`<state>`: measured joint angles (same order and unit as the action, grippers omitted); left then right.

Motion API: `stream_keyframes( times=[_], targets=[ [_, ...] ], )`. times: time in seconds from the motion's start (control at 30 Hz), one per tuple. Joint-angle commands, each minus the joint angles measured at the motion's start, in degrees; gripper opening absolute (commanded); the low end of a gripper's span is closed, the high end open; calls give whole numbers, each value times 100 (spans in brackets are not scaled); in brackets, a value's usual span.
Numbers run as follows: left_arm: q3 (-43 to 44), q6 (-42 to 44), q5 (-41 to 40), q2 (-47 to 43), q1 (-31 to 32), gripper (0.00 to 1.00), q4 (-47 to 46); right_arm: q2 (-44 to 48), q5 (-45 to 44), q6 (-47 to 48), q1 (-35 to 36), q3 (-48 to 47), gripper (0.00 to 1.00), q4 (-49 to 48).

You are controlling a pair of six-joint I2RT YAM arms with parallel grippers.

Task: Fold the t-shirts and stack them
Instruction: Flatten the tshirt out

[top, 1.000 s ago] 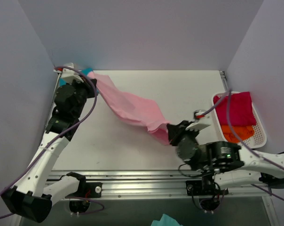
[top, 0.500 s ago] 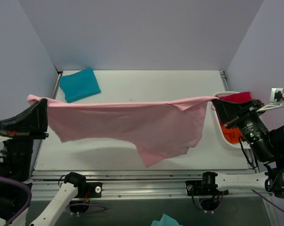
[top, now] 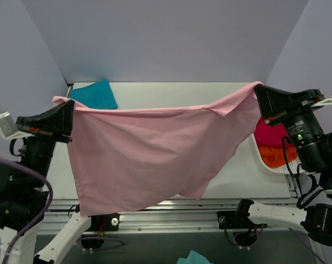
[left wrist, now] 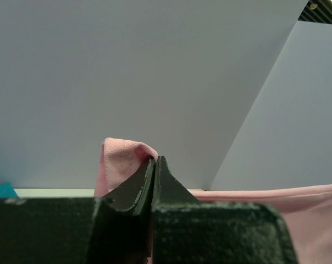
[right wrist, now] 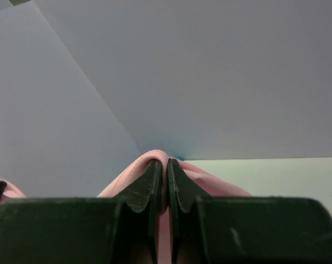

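- Left fingers: pressed together on one top corner of the pink t-shirt, with a small tuft of cloth showing past the tips. They are held high over the left edge of the tabletop.
- Right fingers: closed the same way on the opposite top corner, raised over the right edge.
- Pink t-shirt: hangs in the air as a sheet between the two grips. Its top hem sags slightly in the middle, and its lower edge is uneven, longest on the left, where it hangs past the near edge.
- Teal t-shirt: lies folded at the far-left corner, partly hidden behind the pink cloth.
- Magenta-red t-shirt and orange t-shirt: sit in the white basket at the right edge, awaiting their turn.
- Hazard, slip: each grip holds only a pinch of corner. If you pull the arms further apart, one corner may tear free and drop the sheet.
- Hazard, snag: the long lower left corner hangs by the near-edge rail and may catch there as you lower.
- Hazard, skew: the uneven hang will likely lay the shirt down crooked or creased, which would spoil the fold.
- Hazard, disturbance: if you lay it down too far back, it may drag over the teal t-shirt and undo its fold.
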<state>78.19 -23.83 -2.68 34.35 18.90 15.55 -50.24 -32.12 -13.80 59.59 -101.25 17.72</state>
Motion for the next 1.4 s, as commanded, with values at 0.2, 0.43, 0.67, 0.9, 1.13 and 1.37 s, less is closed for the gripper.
stream_keyframes(
  times=[0.2, 0.43, 0.67, 0.9, 1.13, 1.37],
  targets=[
    [-506, -95, -330, 2107, -61, 2, -1245, -2180, -1761, 801, -184, -202, 0, -1086],
    [-779, -306, -286, 4244, -289, 2, -2380, -3657, 608, -843, -2941, 1107, 0, -1734],
    [780, -552, 267, 7659, -807, 2, -2865, -7107, 1286, -1142, -3875, 20, 0, -2536],
    [4393, -657, 874, 10695, -1054, 2, -1706, -9458, 1664, -1256, -4324, -2800, 0, -2273],
    [7456, -1254, 1112, 12763, -1300, 4, -684, -10199, 1762, -1546, -4658, -3744, 15, -3078],
    [6315, -1492, 330, 12107, -1555, 94, -1414, -10033, 980, -1275, -4738, -3402, 100, -3985]
  ],
)
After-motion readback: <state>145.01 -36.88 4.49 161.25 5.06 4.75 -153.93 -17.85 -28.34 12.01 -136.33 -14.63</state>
